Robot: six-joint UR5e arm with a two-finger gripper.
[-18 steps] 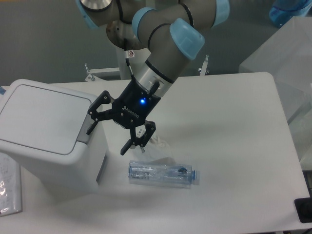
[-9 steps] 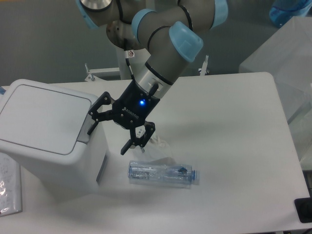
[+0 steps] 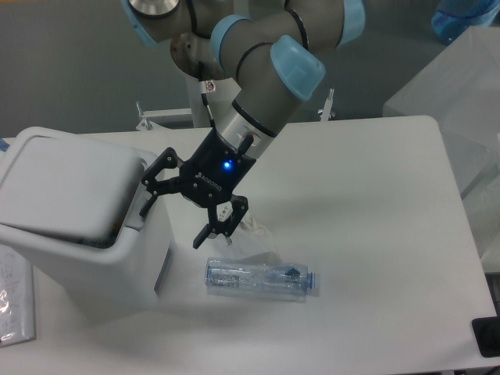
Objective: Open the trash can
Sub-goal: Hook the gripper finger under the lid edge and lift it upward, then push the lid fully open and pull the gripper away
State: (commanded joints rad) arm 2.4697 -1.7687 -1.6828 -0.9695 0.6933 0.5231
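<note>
Fingers [image 3: 175,212] of mine spread apart, one at the grey tab [image 3: 137,205] of one trash can [image 3: 78,226], lid lifted; one bottle [image 3: 260,279] on worktop [image 3: 375,234].

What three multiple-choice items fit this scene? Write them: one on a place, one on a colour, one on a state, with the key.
1. Where does the clear bottle lie?
A. on the lid
B. on the table, beside the trash can
C. standing upright at the table's far edge

2. What colour is the lid?
A. white
B. blue
C. black

3. How does the lid stand?
A. flat shut
B. tilted partly up
C. taken off

Key: 1 B, the bottle lies on its side on the tabletop; 2 A, lid and bin are both white; 3 B, a dark gap shows under the lid's edge.
</note>
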